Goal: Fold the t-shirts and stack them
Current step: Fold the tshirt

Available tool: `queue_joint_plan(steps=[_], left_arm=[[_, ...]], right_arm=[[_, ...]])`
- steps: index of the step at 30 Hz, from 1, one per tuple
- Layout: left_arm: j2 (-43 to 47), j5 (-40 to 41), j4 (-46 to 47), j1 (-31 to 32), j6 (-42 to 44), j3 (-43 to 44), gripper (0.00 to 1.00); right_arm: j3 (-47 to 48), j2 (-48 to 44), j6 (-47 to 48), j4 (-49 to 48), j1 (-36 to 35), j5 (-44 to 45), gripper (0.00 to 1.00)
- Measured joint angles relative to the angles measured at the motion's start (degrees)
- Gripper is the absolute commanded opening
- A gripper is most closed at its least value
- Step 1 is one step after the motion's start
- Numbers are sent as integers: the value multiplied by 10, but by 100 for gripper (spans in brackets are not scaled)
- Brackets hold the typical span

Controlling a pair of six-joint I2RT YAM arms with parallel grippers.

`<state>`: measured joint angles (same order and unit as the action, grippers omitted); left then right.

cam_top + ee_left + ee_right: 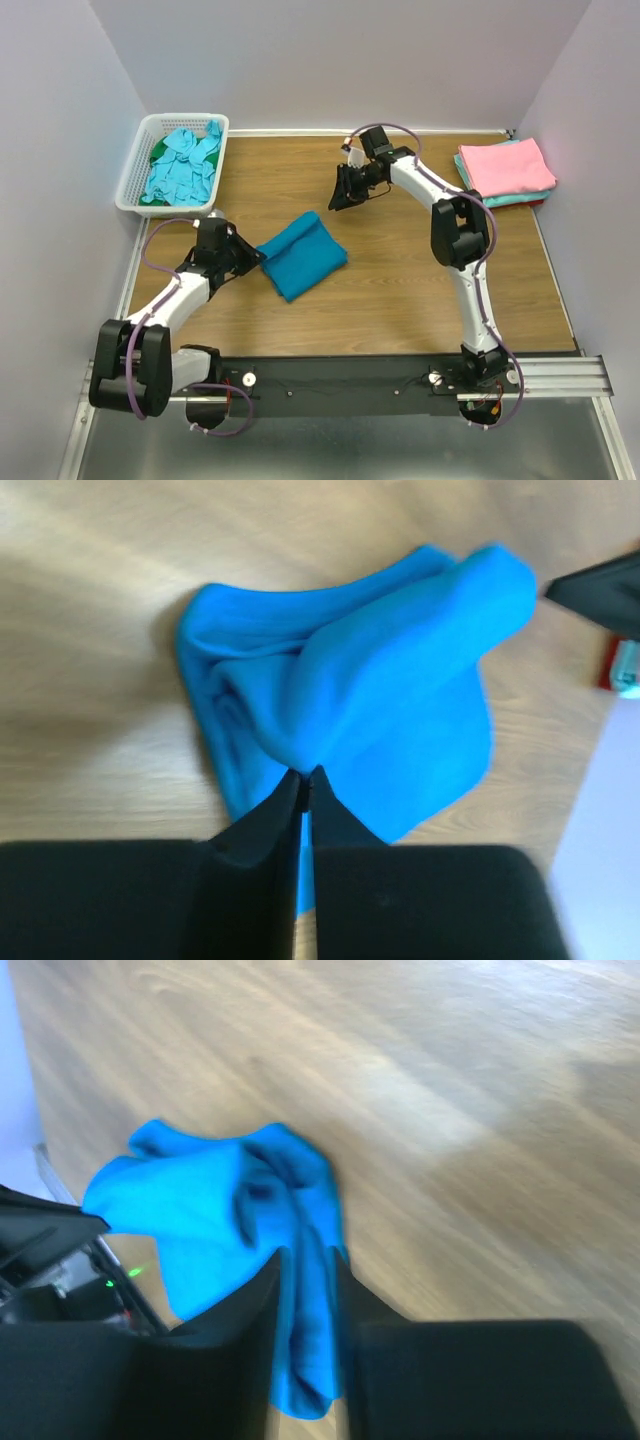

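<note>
A deep teal-blue t-shirt (pixel 302 255) lies loosely folded on the wooden table, left of centre. My left gripper (pixel 258 258) is at its left edge. In the left wrist view the jaws (pixel 308 772) stand almost together, pinching a raised fold of the t-shirt (pixel 380 670). My right gripper (pixel 338 195) hangs above and behind the shirt's far corner, clear of it. Its jaws (pixel 308 1255) stand apart, and the shirt (pixel 210 1210) on the table shows through the gap. More t-shirts, pale turquoise (pixel 185 165) over green (pixel 158 150), fill the basket. A folded pink one (pixel 505 165) tops a stack at the right.
The white slotted basket (pixel 130 190) stands at the back left corner against the wall. The folded stack sits at the table's right edge, with aqua layers under the pink. Walls close the table on three sides.
</note>
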<state>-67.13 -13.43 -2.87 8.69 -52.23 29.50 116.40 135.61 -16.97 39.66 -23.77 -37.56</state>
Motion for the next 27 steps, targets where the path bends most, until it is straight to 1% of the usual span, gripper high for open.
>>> queue_joint_plan(steps=[1,2,4,5,7,8,10,13,15,16,17,18,19,20,22,27], left_arm=[[-6,5,-1,0,-4,-5,31],[-12,13,-1,-1,-8,-6,43],[-10,28,-4,-1,-11,0,54],[-7,34,-4,-1,-10,4,63],[11,53,-12,-1,-5,21,68],[28,66,-19,-1,0,31,68],[65,85,-29,-1,9,47,66],[122,110,-38,4,28,61,58],[143,117,-41,15,34,62,49],[152,117,-44,30,35,61,45],[154,116,-41,47,35,56,39],[154,115,-36,55,35,51,37],[150,111,-34,69,32,41,35],[140,104,-23,81,31,27,31],[104,99,-3,90,28,13,28],[-14,80,75,71,15,9,24]], right_arm=[[2,7,-2,-1,3,5,47],[2,9,-1,-2,4,7,50],[2,9,-3,-2,6,13,52],[2,7,-3,-5,8,19,55],[-10,-4,-4,-18,9,29,55],[-30,-23,-4,-24,9,39,55],[-62,-56,-5,-31,9,46,55],[-128,-132,-8,-67,9,37,52],[-158,-169,-15,-108,9,14,48],[-172,-183,-24,-128,7,0,47],[-185,-192,-35,-154,6,-14,47],[-196,-197,-45,-179,3,-27,47],[-200,-197,-52,-192,1,-33,47],[-203,-189,-69,-219,-7,-49,47],[-201,-167,-87,-252,-21,-65,47],[-171,-68,-148,-347,-67,-97,47]])
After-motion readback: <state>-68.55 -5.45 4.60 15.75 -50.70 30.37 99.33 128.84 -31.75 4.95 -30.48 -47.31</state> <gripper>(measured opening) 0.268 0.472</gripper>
